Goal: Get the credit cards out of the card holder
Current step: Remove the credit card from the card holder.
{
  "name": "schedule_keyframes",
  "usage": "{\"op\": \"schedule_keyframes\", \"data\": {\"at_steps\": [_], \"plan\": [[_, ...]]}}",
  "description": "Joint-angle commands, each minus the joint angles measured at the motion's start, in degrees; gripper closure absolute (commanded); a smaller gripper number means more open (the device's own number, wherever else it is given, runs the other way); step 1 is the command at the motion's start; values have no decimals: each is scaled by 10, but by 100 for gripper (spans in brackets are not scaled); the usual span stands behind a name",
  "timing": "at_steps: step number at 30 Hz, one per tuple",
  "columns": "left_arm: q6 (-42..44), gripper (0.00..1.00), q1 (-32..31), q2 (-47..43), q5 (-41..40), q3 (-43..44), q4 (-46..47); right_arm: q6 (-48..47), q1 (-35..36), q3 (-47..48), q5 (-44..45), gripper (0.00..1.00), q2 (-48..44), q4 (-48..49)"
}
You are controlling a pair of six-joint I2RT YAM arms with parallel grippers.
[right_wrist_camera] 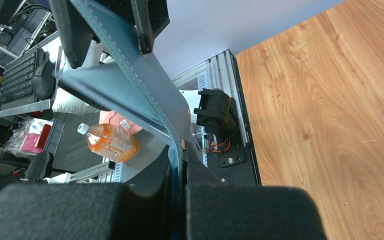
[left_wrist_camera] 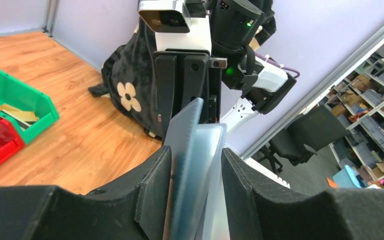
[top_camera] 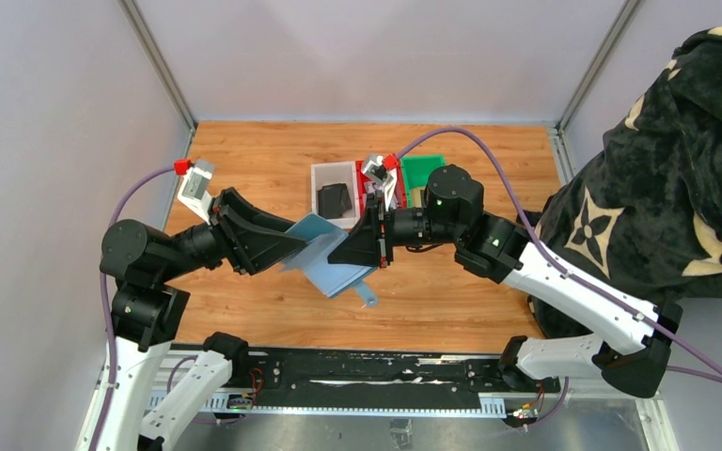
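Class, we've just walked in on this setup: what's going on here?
The right arm holds the teal card holder up between the two grippers, above the table. The left gripper is part open around one side, where a pale card shows. The right gripper is shut on the other flap. No card looks pulled out yet.

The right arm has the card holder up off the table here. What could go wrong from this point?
1. The right gripper pinches only a thin flap edge of the card holder; a slip could let it fall.
2. The left gripper could clamp the flap and what looks like a pale card together, so the card may stay pinned inside.
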Motion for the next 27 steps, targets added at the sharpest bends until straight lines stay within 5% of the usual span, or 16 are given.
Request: {"op": "schedule_keyframes", "data": {"at_steps": [1, 13, 21, 27], "plan": [[1, 53, -3, -5, 9, 9, 6, -9, -7, 23, -8, 100, 3, -6], [103, 51, -3, -24, -6, -9, -51, -4, -6, 53, -11, 100, 11, -28], [110, 17, -3, -35, -15, -3, -53, -15, -6, 98, 41, 100, 41, -117], [261, 4, -3, -75, -24, -38, -66, 7, -6, 140, 107, 100, 70, -155]]}}
